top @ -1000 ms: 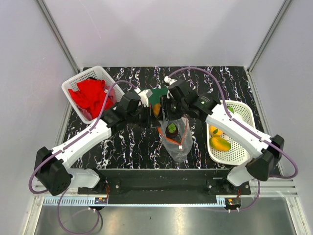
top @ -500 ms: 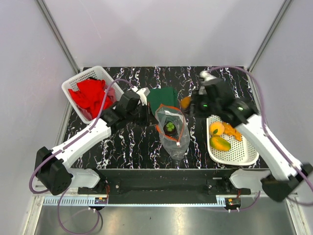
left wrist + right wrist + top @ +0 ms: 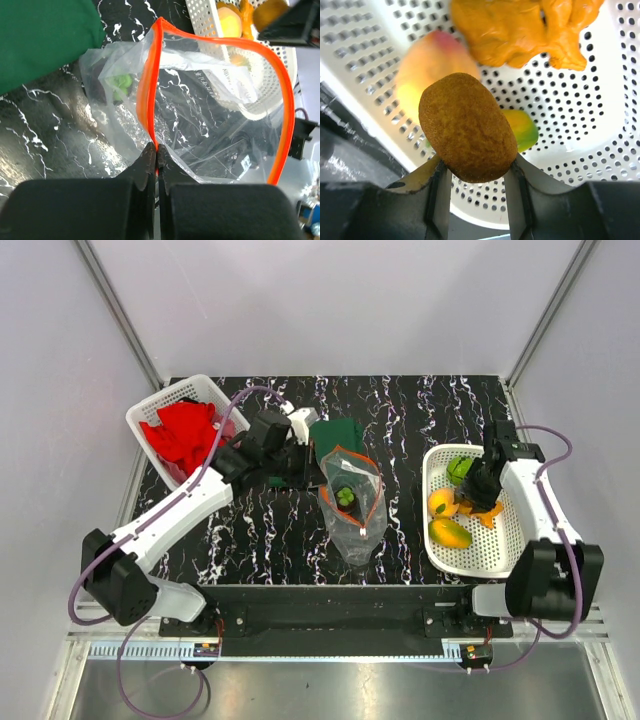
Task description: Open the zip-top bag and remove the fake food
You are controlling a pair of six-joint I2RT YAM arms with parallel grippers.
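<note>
The clear zip-top bag [image 3: 355, 525] lies mid-table, its mouth held wide by the orange-red zip strip [image 3: 150, 75]. My left gripper [image 3: 156, 150] is shut on that strip at the bag's left rim [image 3: 318, 468]. A dark round piece with a green top [image 3: 346, 497] of the fake food sits inside the bag. My right gripper [image 3: 476, 167] is shut on a brown oval piece [image 3: 467, 127], held above the right white basket [image 3: 500, 558]. Below it lie a peach [image 3: 427, 70], an orange carrot-like piece [image 3: 520, 30] and a yellow-green piece [image 3: 522, 130].
A green cloth [image 3: 335, 435] lies flat just behind the bag. A white basket [image 3: 150, 410] holding a red cloth [image 3: 185, 432] stands at the back left. A green round fruit [image 3: 460, 468] rests at the far end of the right basket.
My right arm has swung from the bag's mouth over to the right basket, carrying the brown oval piece. The left gripper has kept its hold on the zip strip.
</note>
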